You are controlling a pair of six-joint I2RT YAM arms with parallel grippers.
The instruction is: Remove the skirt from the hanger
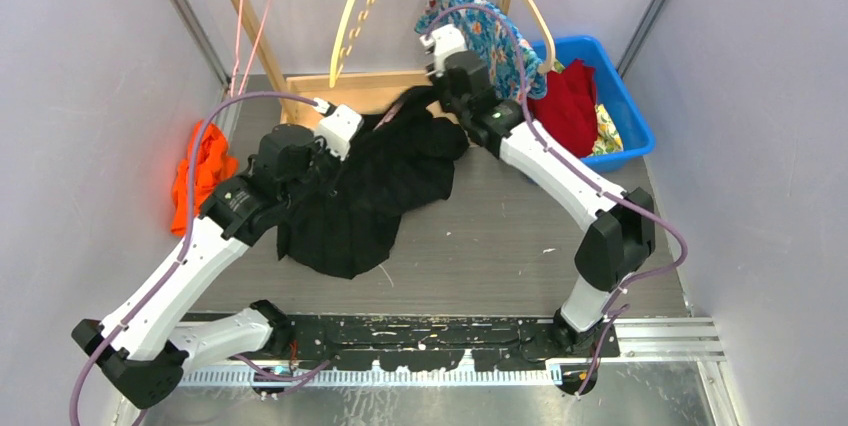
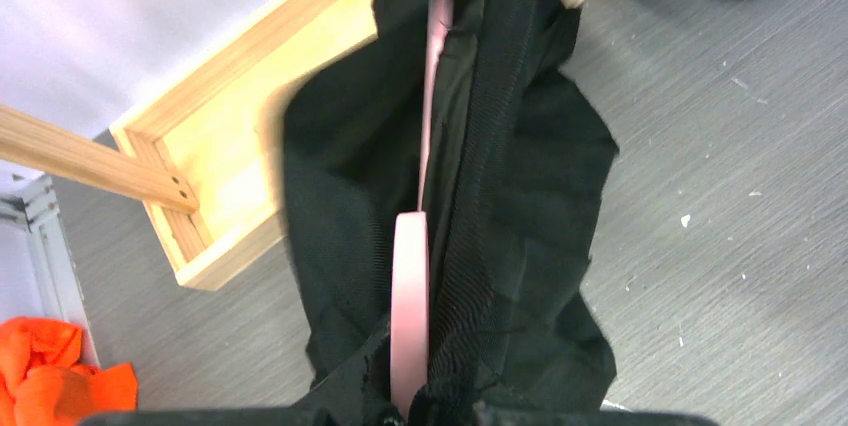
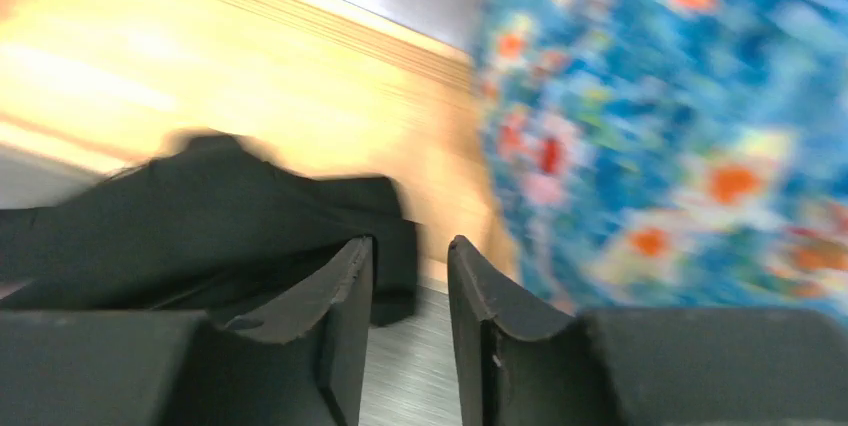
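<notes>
We found the limp, light black fabric skirt (image 1: 370,196) bunched around the left claw (image 2: 408,414), which looked clamped on the stiff pink plastic hanger (image 2: 409,286) (its fingers were buried in cloth). The right claw (image 3: 410,246), narrowly parted and empty, hovered with the skirt's loose edge just to its left; we judged that edge the place to pinch.

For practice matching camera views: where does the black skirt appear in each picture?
Top external: black skirt, centre of the table.
Left wrist: centre, hanging around the pink hanger.
Right wrist: left middle, blurred.
Shared landmark: the wooden rack base behind it.
</notes>
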